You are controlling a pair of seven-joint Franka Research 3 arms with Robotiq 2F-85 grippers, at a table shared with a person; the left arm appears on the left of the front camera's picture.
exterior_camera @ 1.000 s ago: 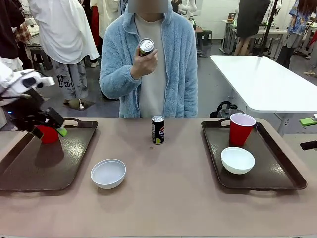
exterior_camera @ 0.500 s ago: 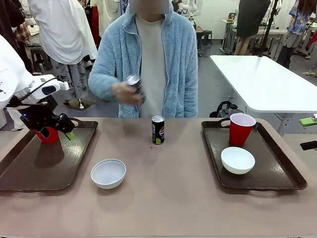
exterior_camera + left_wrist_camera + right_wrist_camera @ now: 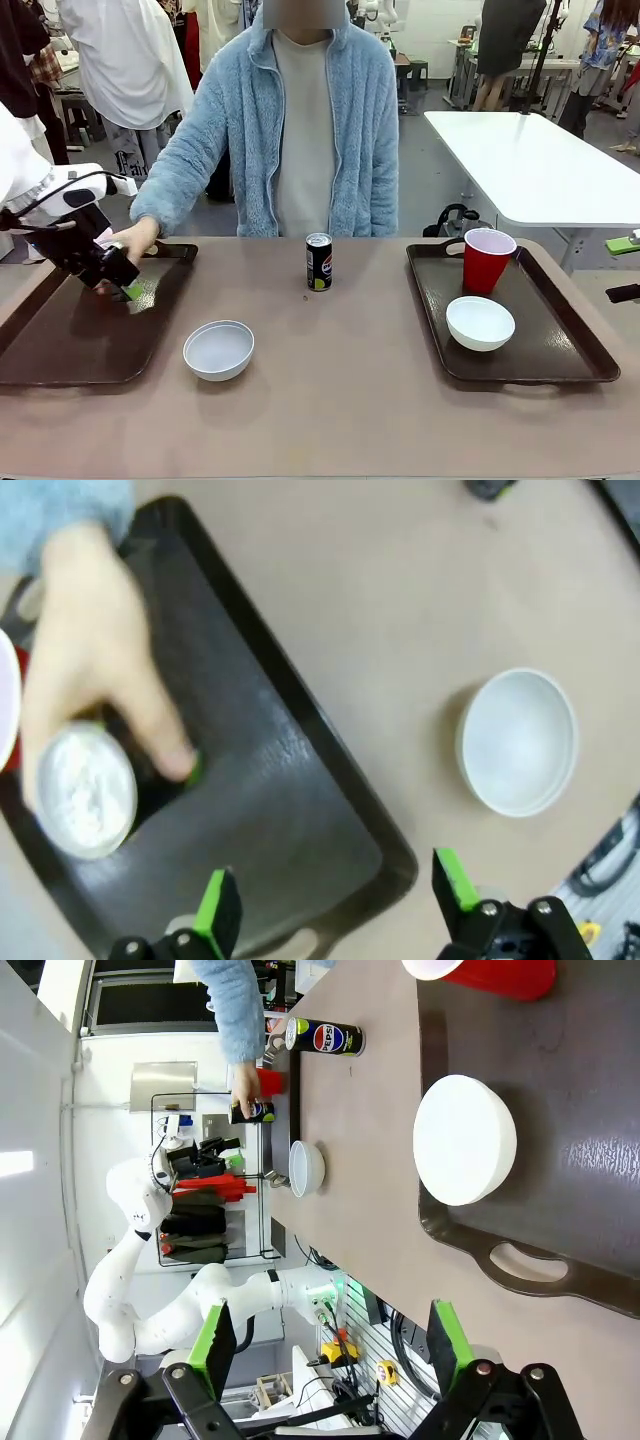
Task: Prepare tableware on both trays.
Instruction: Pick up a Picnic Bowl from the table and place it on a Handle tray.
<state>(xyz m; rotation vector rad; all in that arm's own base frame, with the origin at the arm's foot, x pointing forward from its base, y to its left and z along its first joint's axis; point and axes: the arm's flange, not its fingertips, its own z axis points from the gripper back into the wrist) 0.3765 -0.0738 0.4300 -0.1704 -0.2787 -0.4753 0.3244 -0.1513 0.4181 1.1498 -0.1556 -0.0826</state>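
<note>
Over the far end of the left tray (image 3: 70, 340) (image 3: 290, 780), near the table's (image 3: 340, 420) left edge, the left claw (image 3: 115, 285) (image 3: 335, 890) hung with its jaws spread wide and nothing between them. A person's hand (image 3: 135, 238) (image 3: 90, 650) reached onto that tray's far right corner, gripping a dark can (image 3: 85, 790) (image 3: 250, 1112). In the left wrist view the can stood off to one side of the green pads, apart from them. One red cup (image 3: 6, 710) (image 3: 268, 1082) stood just beside the hand on the same tray. A white bowl (image 3: 218, 349) (image 3: 518, 742) (image 3: 307, 1167) sat on the bare table just right of this tray's near right corner, clear of the claw.

At the middle of the table, toward its far edge, a second can (image 3: 319, 261) (image 3: 325, 1037) stood upright by itself. On the right tray (image 3: 560, 350) (image 3: 590, 1160), the other red cup (image 3: 488, 260) (image 3: 500, 975) stood at the far end and another white bowl (image 3: 480, 322) (image 3: 465, 1140) sat near the middle. The right claw (image 3: 330, 1345) was wide open and empty, held back beyond the tray's handle, well apart from the bowl.
</note>
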